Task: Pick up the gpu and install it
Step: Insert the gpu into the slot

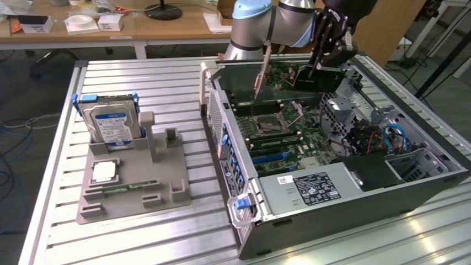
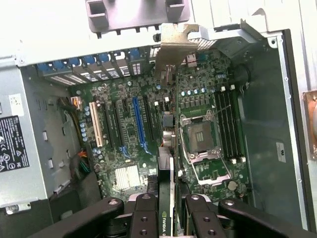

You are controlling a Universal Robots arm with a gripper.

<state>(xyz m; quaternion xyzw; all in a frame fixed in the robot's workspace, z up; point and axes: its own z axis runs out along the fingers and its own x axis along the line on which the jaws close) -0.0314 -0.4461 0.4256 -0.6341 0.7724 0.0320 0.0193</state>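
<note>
My gripper (image 1: 321, 65) is clamped on the gpu (image 1: 310, 83). I hold it above the far end of the open computer case (image 1: 316, 232), over the motherboard (image 1: 290, 138) and not seated in any slot that I can see. In the exterior view the black card shows its flat side, tilted, with its silver bracket (image 1: 259, 77) hanging down toward the board. The wrist view gives me the grip itself: my two black fingers (image 2: 143, 218) press the card from either side. There the card is seen edge-on, with a green label between the fingers. Its line runs between the blue slot (image 2: 138, 124) and the empty processor socket (image 2: 200, 141), and I cannot tell how far it sits above them. The exterior view adds what lies beside the case. Toward the exterior view's left is a grey holder (image 1: 165, 182), with a hard drive (image 1: 110, 124) standing upright in it and a green memory stick (image 1: 121, 189) lying flat lower down. Case and holder both rest on a ribbed aluminium table (image 1: 147, 77). Behind it stand wooden desks (image 1: 184, 25) carrying white boxes (image 1: 81, 23) and a black lamp base (image 1: 163, 11). Cables (image 1: 15, 127) trail on the floor at the exterior view's left.
</note>
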